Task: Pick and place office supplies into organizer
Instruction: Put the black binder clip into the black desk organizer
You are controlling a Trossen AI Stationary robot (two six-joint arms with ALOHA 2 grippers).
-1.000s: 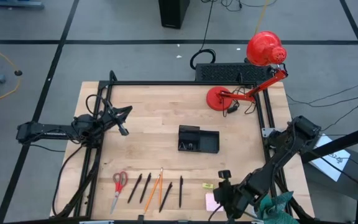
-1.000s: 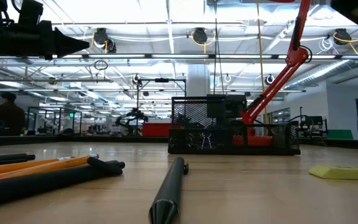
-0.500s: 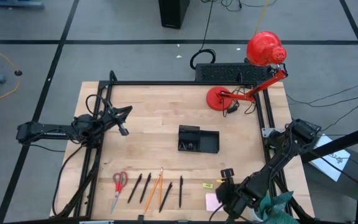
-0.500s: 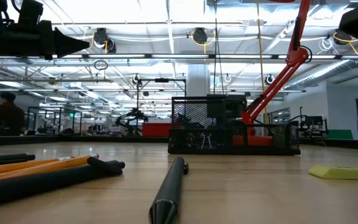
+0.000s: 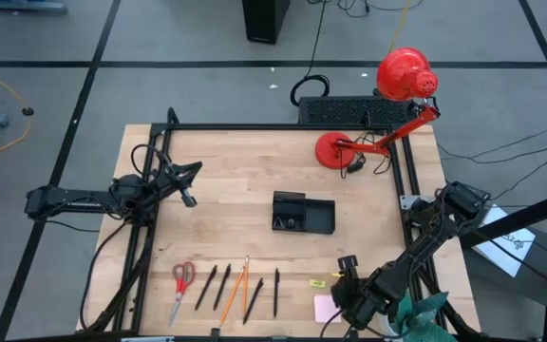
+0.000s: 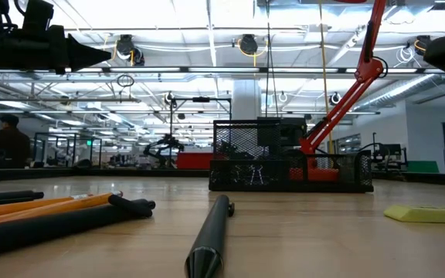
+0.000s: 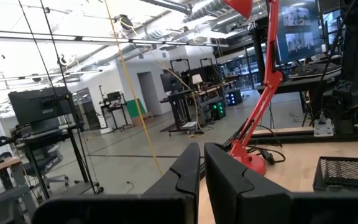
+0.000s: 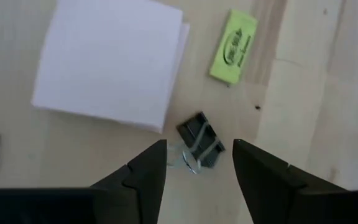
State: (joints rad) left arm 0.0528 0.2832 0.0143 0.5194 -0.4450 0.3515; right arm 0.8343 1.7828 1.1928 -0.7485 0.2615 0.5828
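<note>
Along the table's near edge lie red-handled scissors [image 5: 182, 283], black pens [image 5: 275, 291], orange pencils [image 5: 235, 291], a pale pink sticky-note pad [image 5: 324, 308] and a yellow-green piece [image 5: 318, 283]. In the right wrist view a small black clip [image 8: 199, 148] lies flat on the wood beside the pad [image 8: 110, 62] and the yellow-green piece [image 8: 234, 46]. My right gripper [image 8: 194, 171] hangs open just above the clip, pointing steeply down, its fingers apart on either side of it. The black organizer [image 5: 303, 213] stands mid-table. My left gripper [image 5: 188, 195] waits shut over the table's left side.
A red desk lamp [image 5: 402, 90] stands at the far right corner, with a black slab [image 5: 345, 111] behind the table. A black rail frame [image 5: 283, 128] runs along the table's edges. Bare wood lies between the organizer and the row of supplies.
My right gripper has sunk a little toward the table by the sticky-note pad, tipping steeper. Nothing on the table has moved.
</note>
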